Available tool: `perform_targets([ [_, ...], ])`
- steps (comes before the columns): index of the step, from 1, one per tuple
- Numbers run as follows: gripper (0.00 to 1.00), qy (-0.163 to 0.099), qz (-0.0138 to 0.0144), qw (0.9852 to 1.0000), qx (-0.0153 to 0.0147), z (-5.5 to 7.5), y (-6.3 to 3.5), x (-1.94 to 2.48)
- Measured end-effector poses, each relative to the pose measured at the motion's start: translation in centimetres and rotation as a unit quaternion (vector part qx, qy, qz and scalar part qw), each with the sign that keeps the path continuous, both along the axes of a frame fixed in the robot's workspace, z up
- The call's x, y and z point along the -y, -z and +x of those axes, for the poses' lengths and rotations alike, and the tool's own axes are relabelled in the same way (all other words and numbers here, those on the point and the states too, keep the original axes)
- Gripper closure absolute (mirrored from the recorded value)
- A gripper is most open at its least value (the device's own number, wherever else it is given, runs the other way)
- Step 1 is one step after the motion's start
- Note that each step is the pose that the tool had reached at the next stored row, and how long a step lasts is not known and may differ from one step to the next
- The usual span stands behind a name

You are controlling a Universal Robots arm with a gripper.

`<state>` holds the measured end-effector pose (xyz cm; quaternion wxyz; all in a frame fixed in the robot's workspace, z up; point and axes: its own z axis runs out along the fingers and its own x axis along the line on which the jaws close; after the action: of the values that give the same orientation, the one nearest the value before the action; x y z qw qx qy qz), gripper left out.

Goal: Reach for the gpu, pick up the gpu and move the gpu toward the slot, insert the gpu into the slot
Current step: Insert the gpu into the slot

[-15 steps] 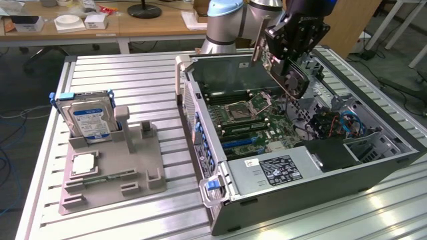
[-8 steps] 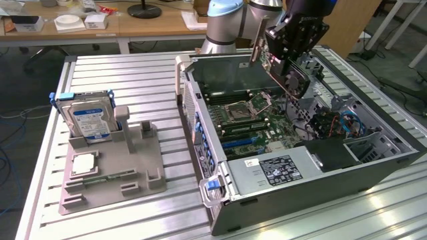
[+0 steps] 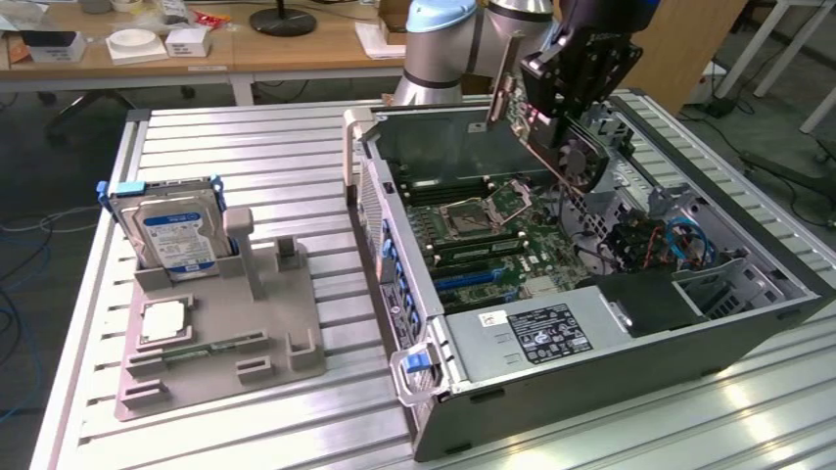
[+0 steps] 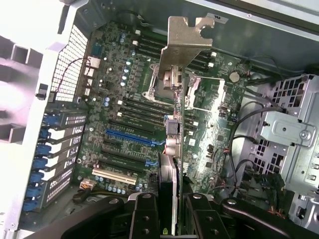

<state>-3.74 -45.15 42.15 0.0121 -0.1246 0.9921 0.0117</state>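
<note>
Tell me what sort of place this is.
Likely a robotics lab or test workshop: a robot arm stands at a slotted metal table, holding the gpu over an open computer case, with cluttered wooden desks behind.

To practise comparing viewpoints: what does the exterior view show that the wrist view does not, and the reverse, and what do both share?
Exterior view: the hard drive and processor chip on the grey stand beside the case. Wrist view: the coin battery on the motherboard. Both: the gripper clamping the gpu above the motherboard.
</note>
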Motion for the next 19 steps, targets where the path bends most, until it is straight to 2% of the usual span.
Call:
perform_targets([
  [19, 0.73, -0.048, 0.0000, 0.9988, 0.0000, 0.00, 0.00, 0.03],
])
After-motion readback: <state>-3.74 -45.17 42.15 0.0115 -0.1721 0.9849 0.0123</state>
